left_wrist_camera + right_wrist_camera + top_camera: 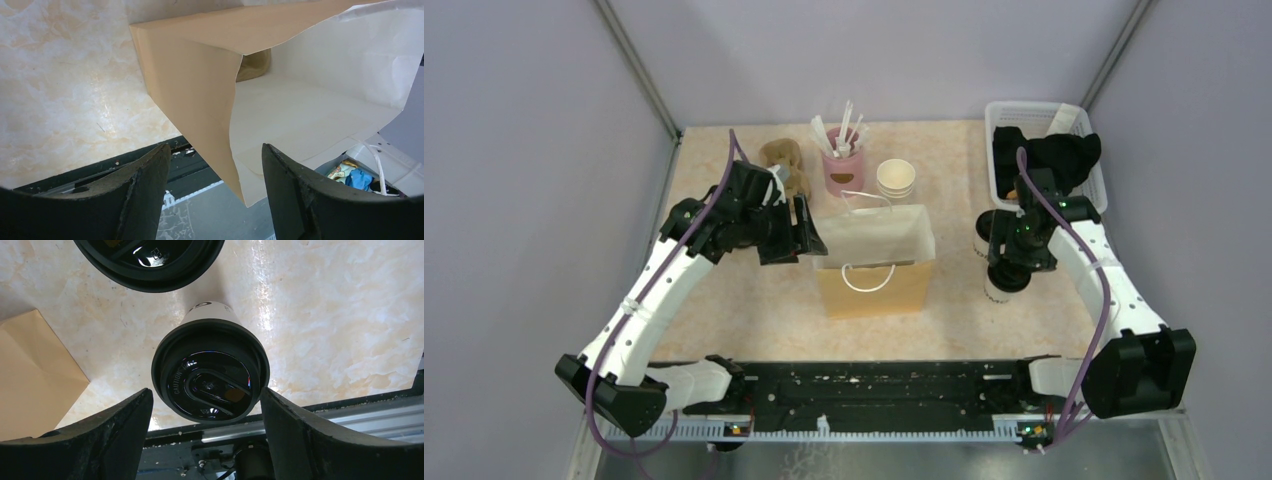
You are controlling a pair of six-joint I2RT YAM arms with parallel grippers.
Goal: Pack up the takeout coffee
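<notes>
Two white paper cups with black lids stand right of the open brown paper bag point(874, 262). The nearer cup point(999, 290) fills the right wrist view point(210, 371); the farther cup point(981, 238) shows only its lid there point(150, 260). My right gripper point(1008, 268) is open just above the nearer cup, a finger on either side of its lid point(205, 407), not gripping it. My left gripper point(810, 240) is open at the bag's left rim. In the left wrist view the bag's side wall point(200, 100) passes between the spread fingers point(215, 167).
Behind the bag stand a pink holder with white sticks point(844, 168), a stack of lidless white cups point(895, 178) and a brown lump point(782, 160). A white basket point(1051, 113) with black things sits at the back right. A brown thing point(256, 64) shows at the bag's inner corner.
</notes>
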